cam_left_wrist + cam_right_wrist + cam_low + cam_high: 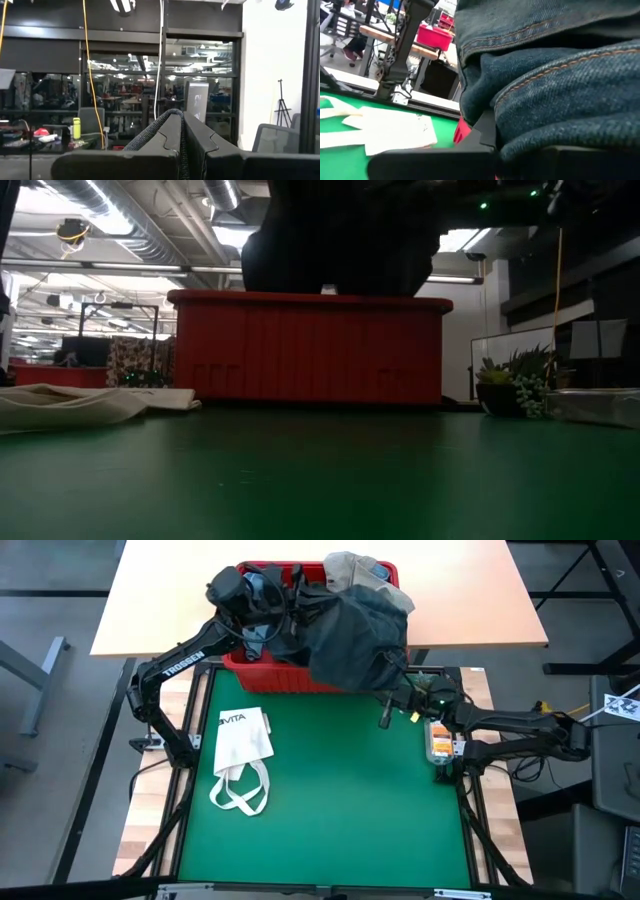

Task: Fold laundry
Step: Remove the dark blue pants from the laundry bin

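Note:
A red basket stands at the far edge of the green mat with laundry heaped in it. Dark navy jeans spill over its front right rim; a beige piece lies behind them. In the low view the jeans hang dark above the basket. My left gripper is raised over the basket's left part, shut on a dark cloth edge. My right gripper is shut on the jeans at their lower right. My left gripper pinches a thin dark cloth edge between its two shut fingers; the edge stands up between them. Which garment it belongs to cannot be told. My right gripper holds a seamed fold of the jeans, which bulges over its fingers. It comes at them about level, from the table's right. The denim itself hides the place of contact. The jeans still lie over the basket's rim.
A white tote bag with loop handles lies flat on the mat's left half, also at the low view's left. An orange object sits at the mat's right edge. A wooden table stands behind the basket.

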Motion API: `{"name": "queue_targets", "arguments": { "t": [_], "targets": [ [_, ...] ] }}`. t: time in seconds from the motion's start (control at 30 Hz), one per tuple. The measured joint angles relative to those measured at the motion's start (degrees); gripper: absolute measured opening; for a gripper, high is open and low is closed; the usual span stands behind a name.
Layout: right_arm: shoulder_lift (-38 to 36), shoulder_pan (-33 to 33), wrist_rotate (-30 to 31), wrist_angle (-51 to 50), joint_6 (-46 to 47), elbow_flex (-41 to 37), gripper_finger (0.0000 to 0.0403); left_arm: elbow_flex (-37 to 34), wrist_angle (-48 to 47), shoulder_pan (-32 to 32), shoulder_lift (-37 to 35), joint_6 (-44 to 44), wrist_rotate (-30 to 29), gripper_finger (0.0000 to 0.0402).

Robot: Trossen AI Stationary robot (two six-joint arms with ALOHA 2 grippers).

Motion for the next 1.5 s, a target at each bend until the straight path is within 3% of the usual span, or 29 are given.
{"name": "queue_targets", "arguments": {
  "t": [0.3, 0.53, 0.87, 1.23, 1.5],
  "targets": [
    [-14.20, 0.00, -0.03, -10.19, 0.04, 0.00, 0.0007, 0.00, -0.51, 0.00, 0.00, 0.00, 0.76, 0.0000],
    [-25.36, 0.00, -0.98, -12.55, 1.64, 0.11, 0.0004, 0.00, -0.49, -0.34, 0.00, -2.81, 8.77, 0.0000],
    [-33.87, 0.07, -2.14, -37.64, 2.22, 12.42, 0.0003, 0.00, -1.90, -3.24, 0.00, -5.93, 18.19, 0.0000],
    [-34.05, 0.07, -13.19, -62.42, 12.06, 22.76, 0.0003, 0.00, -23.44, -10.27, 0.00, -3.73, 19.32, 0.0000],
    [-34.05, 0.05, -17.75, -78.84, 18.73, 25.14, 0.0002, -0.07, -43.95, -17.25, 0.00, 3.58, 8.05, 0.0000]
  ]
}}
